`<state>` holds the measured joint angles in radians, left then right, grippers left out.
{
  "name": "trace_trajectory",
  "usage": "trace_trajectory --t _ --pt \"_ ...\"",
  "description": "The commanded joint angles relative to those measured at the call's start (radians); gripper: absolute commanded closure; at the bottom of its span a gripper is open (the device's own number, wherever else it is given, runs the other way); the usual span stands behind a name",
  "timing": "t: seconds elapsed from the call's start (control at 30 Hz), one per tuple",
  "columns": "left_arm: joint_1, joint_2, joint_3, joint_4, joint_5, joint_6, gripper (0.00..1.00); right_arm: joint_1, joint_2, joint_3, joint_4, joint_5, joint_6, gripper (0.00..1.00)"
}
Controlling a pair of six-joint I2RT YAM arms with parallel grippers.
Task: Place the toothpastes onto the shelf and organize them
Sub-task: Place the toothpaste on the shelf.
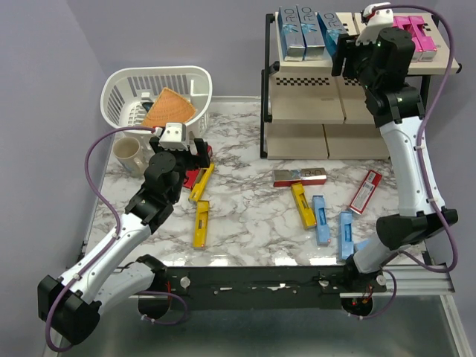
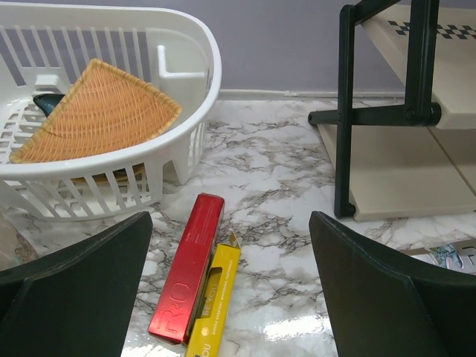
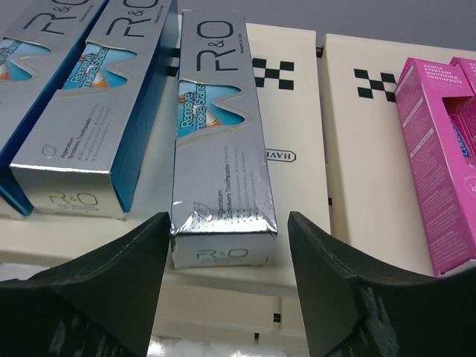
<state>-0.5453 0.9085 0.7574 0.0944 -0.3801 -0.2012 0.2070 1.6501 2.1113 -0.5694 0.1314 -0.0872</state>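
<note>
The left arm and right arm have white shells between black joints, on black bases at 7 and 5 o'clock. A purple cable loops beside each. The left end effector and right end effector have broad matte-black fingers.

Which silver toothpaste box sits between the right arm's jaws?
The rightmost silver box of three on the shelf top, closest to the pink boxes.

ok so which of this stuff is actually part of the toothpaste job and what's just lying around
Part of the job:
- shelf
- silver cartons and pink cartons on its top tier
- yellow cartons, blue cartons, red cartons and one silver carton loose on the table

Just lying about:
- white basket
- wicker piece inside it
- mug
</note>
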Motion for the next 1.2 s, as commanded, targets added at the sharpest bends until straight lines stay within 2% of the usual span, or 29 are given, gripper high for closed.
trace_trajectory --t 0.0,0.13,0.5,0.53,0.73,1.17 --pt "-0.004 -0.016 0.028 0.01 0.023 0.011 0.01 -0.008 -0.099 -0.099 0.111 -0.042 0.024 0.28" --pt "-0.004 -0.014 0.03 0.01 0.026 0.009 0.01 -0.008 -0.096 -0.114 0.143 -0.053 0.02 0.35" --pt "-0.004 -0.011 0.031 0.01 0.027 0.008 0.01 -0.008 -0.039 -0.091 0.146 -0.055 0.018 0.41" --pt "-0.004 -0.013 0.03 0.01 0.027 0.009 0.01 -0.009 -0.041 -0.094 0.151 -0.056 0.017 0.46" --pt "-0.004 -0.013 0.03 0.01 0.029 0.006 0.01 -0.008 -0.039 -0.088 0.172 -0.092 0.024 0.54" --pt "-0.004 -0.007 0.031 0.008 0.029 0.009 0.01 -0.008 -0.003 -0.068 0.2 -0.118 0.122 0.55"
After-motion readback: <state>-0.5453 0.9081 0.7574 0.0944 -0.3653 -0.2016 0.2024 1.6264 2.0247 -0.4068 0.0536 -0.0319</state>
